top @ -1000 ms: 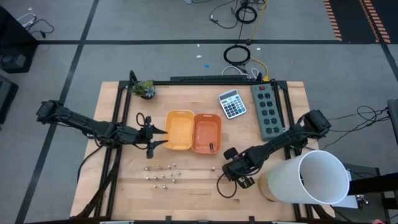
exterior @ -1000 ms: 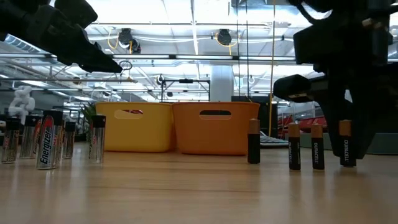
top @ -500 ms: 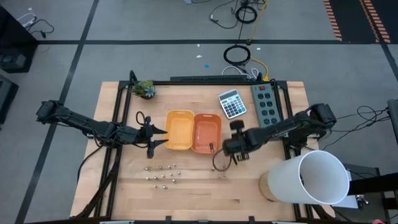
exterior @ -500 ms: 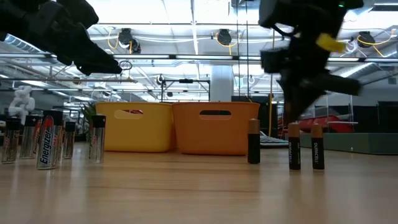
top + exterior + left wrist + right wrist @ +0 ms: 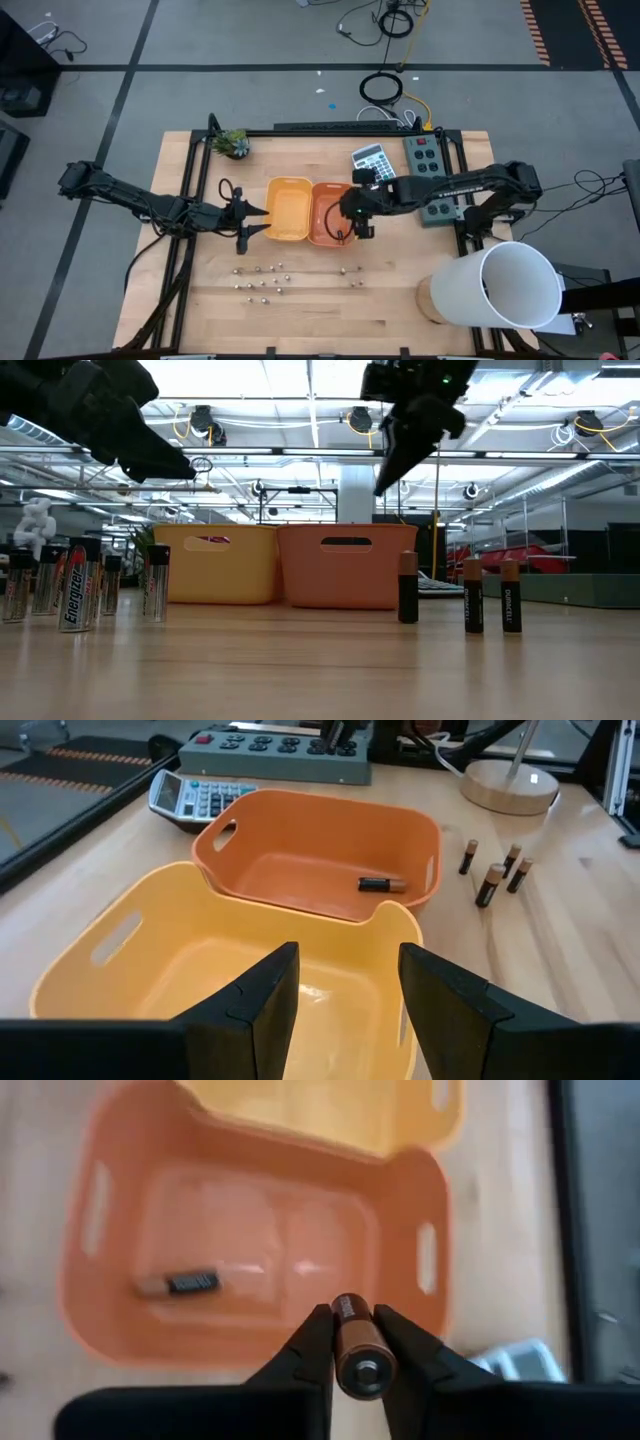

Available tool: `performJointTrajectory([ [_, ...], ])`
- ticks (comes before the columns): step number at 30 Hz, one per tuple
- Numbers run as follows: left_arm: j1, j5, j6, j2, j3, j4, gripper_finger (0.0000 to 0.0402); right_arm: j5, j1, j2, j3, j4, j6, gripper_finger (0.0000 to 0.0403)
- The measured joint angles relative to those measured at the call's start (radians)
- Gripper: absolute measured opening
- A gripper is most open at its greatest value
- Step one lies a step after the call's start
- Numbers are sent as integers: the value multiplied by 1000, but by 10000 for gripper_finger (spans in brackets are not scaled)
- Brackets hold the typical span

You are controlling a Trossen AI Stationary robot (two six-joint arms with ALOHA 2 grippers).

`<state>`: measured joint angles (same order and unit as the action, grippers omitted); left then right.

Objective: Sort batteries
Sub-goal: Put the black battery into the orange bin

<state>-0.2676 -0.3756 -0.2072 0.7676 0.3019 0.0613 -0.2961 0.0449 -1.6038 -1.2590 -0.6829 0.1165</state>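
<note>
Right gripper (image 5: 354, 1342): hung over the darker orange plastic tray (image 5: 322, 199), its two dark fingers (image 5: 312, 1345) pinched on a copper-topped dark cylindrical battery (image 5: 356, 1348) held end-on toward its wrist camera.
Right gripper, level view (image 5: 392, 460): raised well above the tray rim (image 5: 345, 532).
Darker orange tray, contents: one dark battery (image 5: 181, 1283) lay on its side on the floor, directly below the right gripper.
Left gripper (image 5: 343, 982): waited just beside the outer edge of the yellow plastic tray (image 5: 120, 982), fingers (image 5: 258, 998) parted with a clear gap and holding nothing.
Yellow tray: sat touching the darker orange tray, between the two grippers; no battery could be seen in it.
Dark copper-topped batteries (image 5: 485, 595): four stood upright on the wooden table (image 5: 400, 300), below and toward the front edge from the right gripper.
Silvery batteries (image 5: 70, 584): a cluster stood upright toward the front edge from the left gripper (image 5: 246, 222).
Grey calculator (image 5: 367, 157): lay just behind the right arm, partly covered by it.
Grey power strip (image 5: 420, 160): lay beside the calculator, crossed by the right arm.
Small potted plant (image 5: 233, 143): stood at the table's far corner, behind the left gripper.
</note>
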Motion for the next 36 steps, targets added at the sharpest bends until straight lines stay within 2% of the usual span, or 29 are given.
performJointTrajectory([
  [4, 0, 1, -21, 0, 0, -2, 182, 136, -25, -40, -2, 67, 7, 110],
  [9, 0, 5, -23, 0, 0, -30, 182, 140, -38, -61, -6, 60, -19, 200],
  [12, -1, 6, -40, 0, 0, -44, 182, 120, -16, -39, -39, 5, -46, 228],
  [17, -1, 38, -47, 0, 0, -55, 182, 104, 116, 2, -20, 46, -26, 221],
  [22, 0, 38, -9, 0, 0, -52, 182, 203, 175, 3, -2, 70, -56, 202],
  [26, 0, 62, 12, 0, 0, -80, 182, 300, 234, -21, -2, 117, 13, 195],
  [29, 0, 75, 36, 0, 0, -82, 182, 289, 279, -67, 0, 135, 95, 194],
  [36, 0, 71, 38, 0, 0, -68, 182, 271, 320, -140, -1, 171, 79, 193],
])
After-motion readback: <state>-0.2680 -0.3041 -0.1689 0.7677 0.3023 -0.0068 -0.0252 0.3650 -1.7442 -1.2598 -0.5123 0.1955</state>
